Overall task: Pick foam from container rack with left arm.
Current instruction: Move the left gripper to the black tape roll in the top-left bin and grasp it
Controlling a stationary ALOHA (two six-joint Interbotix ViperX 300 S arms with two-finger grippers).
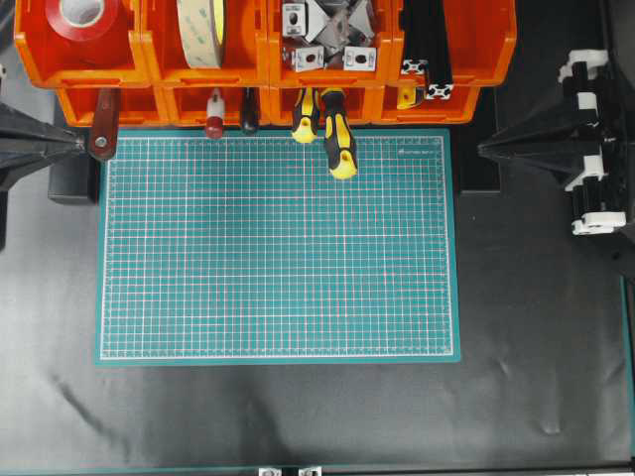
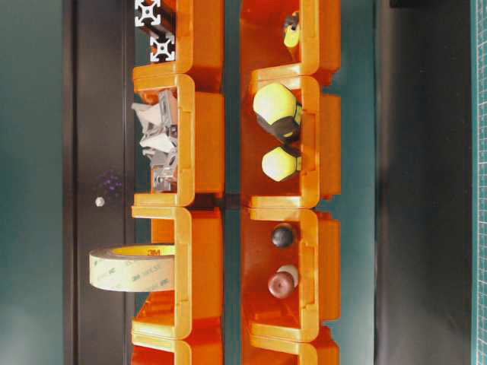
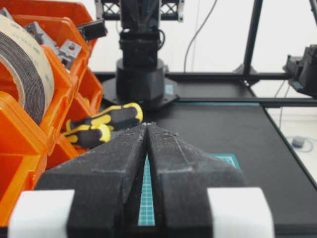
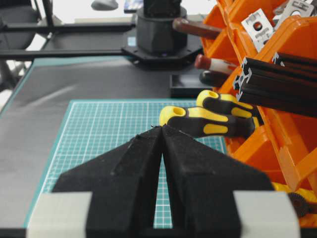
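The container rack (image 1: 149, 59) of joined orange bins runs along the far edge of the black table (image 1: 298, 416), just beyond the far edge of the green cutting mat (image 1: 278, 248), and reaches past the mat's left and right edges. The foam stands on edge in the back row, in the second bin from the left; the overhead view shows its cream liner, the left wrist view its dark grey-black band (image 3: 27, 79), and the table-level view shows it sticking out above its bin's rim (image 2: 133, 268). The bin at the rack's left end holds a red tape roll (image 1: 84, 15). Metal corner brackets (image 1: 327, 30) fill the third back bin and black aluminium profiles (image 1: 429, 50) lie in the fourth. From the front row, yellow-and-black screwdriver handles (image 1: 337, 139) jut out over the mat's far edge, and a dark red handle (image 1: 213, 121) and a brown handle (image 1: 102, 134) stick out nearer the mat's far left corner. The left gripper (image 3: 147, 128) sits beside the mat's left edge with its two black jaws pressed together at the tips and nothing between them, apart from the rack. The right gripper (image 4: 162, 130) sits beyond the mat's right edge, its jaws likewise closed tip to tip and empty.
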